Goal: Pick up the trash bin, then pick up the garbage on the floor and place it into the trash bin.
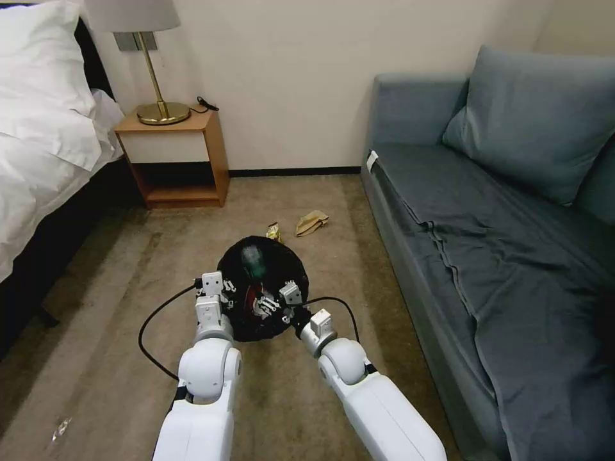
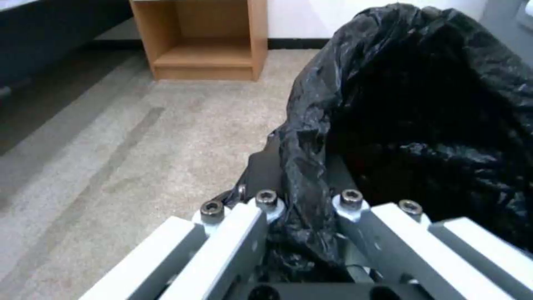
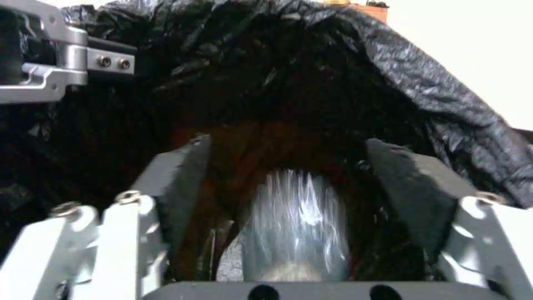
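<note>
Head view: no brand or writing can be read on anything. The trash bin, its round mouth lined with crinkly black plastic, sits just ahead of both arms above the carpet. The left hand is clamped on the bin's rim at its own side. The right hand reaches over the opposite rim, fingers spread over the mouth. Inside, ahead of the right hand, lies a blurred clear bottle with a green label whose print cannot be made out, and a red-and-white wrapper shows between the two hands. Beyond the bin, farther from the hands, a brown-gold snack wrapper and a crumpled tan paper lie on the carpet.

Left wrist view: the left hand pinches a fold of the black bag and rim between its fingers; the bin bulges beside it. A wooden nightstand stands farther off.

Right wrist view: the right hand is open, its dark pads apart, and the bottle shows between them, blurred, touching neither. Black bag surrounds it, with the left hand's metal links on the far rim.
</note>
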### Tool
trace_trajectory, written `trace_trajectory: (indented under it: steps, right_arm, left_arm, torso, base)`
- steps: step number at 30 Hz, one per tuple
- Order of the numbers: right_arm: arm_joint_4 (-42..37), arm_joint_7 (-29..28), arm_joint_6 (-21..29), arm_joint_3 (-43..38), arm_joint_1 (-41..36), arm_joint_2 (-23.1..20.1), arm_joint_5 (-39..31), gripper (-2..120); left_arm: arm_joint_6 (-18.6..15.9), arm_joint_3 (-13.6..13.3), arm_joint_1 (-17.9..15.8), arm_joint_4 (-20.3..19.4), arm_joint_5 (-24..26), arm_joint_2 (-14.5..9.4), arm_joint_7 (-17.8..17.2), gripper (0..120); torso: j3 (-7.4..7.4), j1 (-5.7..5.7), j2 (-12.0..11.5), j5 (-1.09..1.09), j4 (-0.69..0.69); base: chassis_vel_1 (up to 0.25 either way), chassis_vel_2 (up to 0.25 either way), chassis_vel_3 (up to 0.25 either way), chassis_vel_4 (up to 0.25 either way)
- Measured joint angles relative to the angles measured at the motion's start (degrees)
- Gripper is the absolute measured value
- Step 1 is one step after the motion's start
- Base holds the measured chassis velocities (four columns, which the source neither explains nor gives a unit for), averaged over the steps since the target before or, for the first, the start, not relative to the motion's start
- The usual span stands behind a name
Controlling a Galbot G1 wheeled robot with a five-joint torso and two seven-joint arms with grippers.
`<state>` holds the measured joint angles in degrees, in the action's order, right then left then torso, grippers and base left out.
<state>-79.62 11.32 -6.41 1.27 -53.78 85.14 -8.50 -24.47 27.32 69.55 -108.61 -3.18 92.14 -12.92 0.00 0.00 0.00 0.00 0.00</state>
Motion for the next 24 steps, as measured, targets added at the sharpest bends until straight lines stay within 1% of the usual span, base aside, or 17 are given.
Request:
trace_trajectory:
  steps: [1, 2, 4, 5, 7, 11, 13, 14, 16, 20, 23, 24]
  right_arm:
    - [-0.25, 0.10, -0.06, -0.18, -0.07, -0.09, 0.00, 84]
    - [-0.25, 0.10, -0.06, -0.18, -0.07, -0.09, 0.00, 84]
    - [-0.96, -0.05, -0.31, -0.57, -0.10, -0.09, -0.04, 93]
    - [-0.96, -0.05, -0.31, -0.57, -0.10, -0.09, -0.04, 93]
    - [-2.30, -0.80, -0.51, -1.02, 0.04, -0.09, -0.23, 99]
    - [-4.55, -2.17, -0.88, -1.98, 0.67, -0.42, -0.44, 100]
    - [-6.05, -5.85, -2.60, -4.44, 1.79, -0.59, 0.27, 100]
    - [-6.05, -5.85, -2.60, -4.44, 1.79, -0.59, 0.27, 100]
    - [-6.77, -8.49, -4.15, -8.14, 1.89, -0.89, 0.65, 100]
    - [-7.09, -9.52, -5.52, -11.31, 1.07, -0.92, 1.26, 100]
    - [-7.10, -10.52, -6.56, -13.18, -0.01, -0.74, 1.87, 100]
    - [-7.10, -11.45, -7.34, -14.46, -1.33, -0.42, 2.76, 100]
  left_arm:
    - [0.00, 0.01, 0.04, -0.09, -0.07, 0.00, -0.01, 3]
    - [0.00, 0.01, 0.04, -0.09, -0.07, 0.00, -0.01, 3]
    - [-0.01, 0.16, 0.00, -0.16, -0.07, 0.00, 0.01, 3]
    - [-0.01, 0.16, 0.00, -0.16, -0.07, 0.00, 0.01, 3]
    - [-0.01, 0.47, -0.04, -0.14, -0.04, 0.00, 0.03, 3]
    - [-0.01, 0.56, -0.15, -0.02, 0.02, 0.00, 0.00, 3]
    - [-0.12, 0.44, -0.59, 0.28, 0.04, 0.00, 0.13, 3]
    - [-0.12, 0.44, -0.59, 0.28, 0.04, 0.00, 0.13, 3]
    - [-0.13, 0.34, -0.78, 0.52, -0.22, 0.00, 0.27, 3]
    - [-0.12, 0.27, -0.65, 0.02, -0.18, 0.00, 0.49, 3]
    - [-0.07, 0.65, -0.68, -0.62, 0.73, 0.00, 0.99, 3]
    - [-0.05, 1.35, -0.78, -1.14, 1.84, -0.29, 1.37, 3]
  torso:
    - [0.00, 0.00, 0.00, 0.00, 0.00]
    - [0.00, 0.00, 0.00, 0.00, 0.00]
    - [0.00, 0.00, 0.00, 0.00, 0.00]
    - [0.00, 0.00, 0.00, 0.00, 0.00]
    - [0.00, 0.00, 0.00, 0.01, 0.00]
    - [0.00, 0.00, 0.00, 0.00, 0.01]
    - [0.00, 0.00, 0.00, 0.01, 0.00]
    - [0.00, 0.00, 0.00, 0.01, 0.00]
    - [0.00, 0.00, 0.00, 0.00, 0.00]
    - [0.00, 0.00, 0.00, 0.00, -0.01]
    - [0.00, 0.00, 0.00, 0.01, -0.01]
    - [0.00, 0.00, 0.00, 0.01, -0.01]
  base:
    - [0.000, 0.000, 0.000, 0.000]
    - [0.000, 0.000, 0.000, 0.000]
    - [0.000, 0.000, 0.000, 0.000]
    - [0.000, 0.000, 0.000, 0.000]
    - [0.000, 0.000, 0.000, 0.000]
    - [0.000, 0.000, 0.000, 0.000]
    - [0.000, 0.000, 0.000, 0.000]
    - [0.000, 0.000, 0.000, 0.000]
    - [0.000, 0.000, 0.000, 0.000]
    - [0.000, 0.000, 0.000, 0.000]
    - [0.000, 0.000, 0.000, 0.000]
    - [0.000, 0.000, 0.000, 0.000]
